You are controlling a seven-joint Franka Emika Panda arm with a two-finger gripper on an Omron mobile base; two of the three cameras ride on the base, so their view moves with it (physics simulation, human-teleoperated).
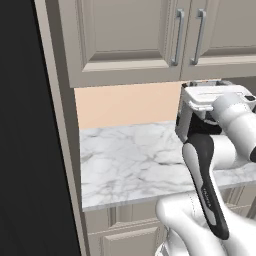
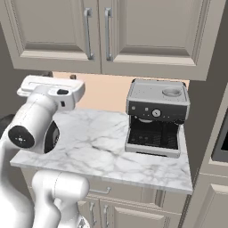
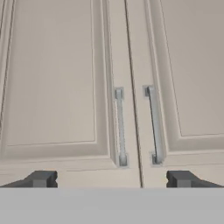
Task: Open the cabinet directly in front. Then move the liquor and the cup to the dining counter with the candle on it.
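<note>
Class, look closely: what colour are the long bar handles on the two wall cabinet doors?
Grey: the long bar handles on the greige recessed-panel wall cabinet, clearest in the hand view.

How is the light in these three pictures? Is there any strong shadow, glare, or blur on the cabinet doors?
Hand view: the cabinet is flatly lit, no glare, soft shading beside the two handles, edges slightly blurred; the open gripper shows dark. Left base view: a black unlit band fills the left side; the marble countertop is bright. Right base view: even light, soft shade under the coffee machine.
</note>
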